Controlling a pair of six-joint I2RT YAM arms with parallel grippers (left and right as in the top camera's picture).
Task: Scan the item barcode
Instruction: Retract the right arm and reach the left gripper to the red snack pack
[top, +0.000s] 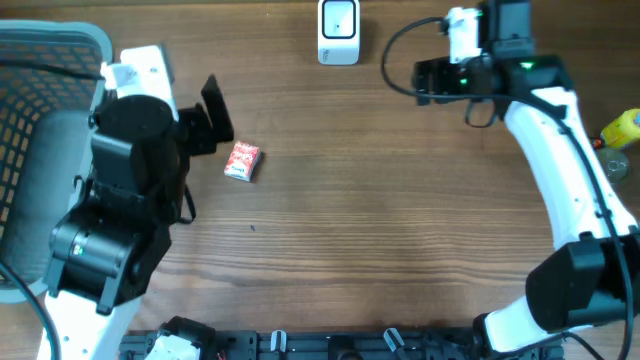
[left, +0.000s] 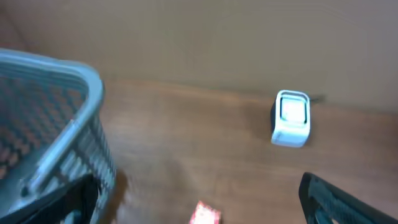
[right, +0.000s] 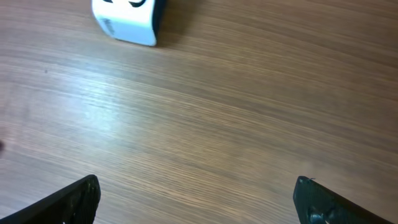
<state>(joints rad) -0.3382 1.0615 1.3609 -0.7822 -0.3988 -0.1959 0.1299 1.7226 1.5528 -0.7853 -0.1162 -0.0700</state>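
A small red and white box, the item, lies on the wooden table just right of my left gripper. In the left wrist view the item shows blurred at the bottom edge, between my wide-open fingers. No barcode shows on it. The white scanner stands at the table's far edge and also appears as a white scanner in the left wrist view. My right gripper hovers open to the right of the scanner, with only bare table between its fingertips.
A grey mesh basket fills the far left, its rim close to my left fingers. A yellow object and a small clear item lie at the right edge. A black rail runs along the table's front edge.
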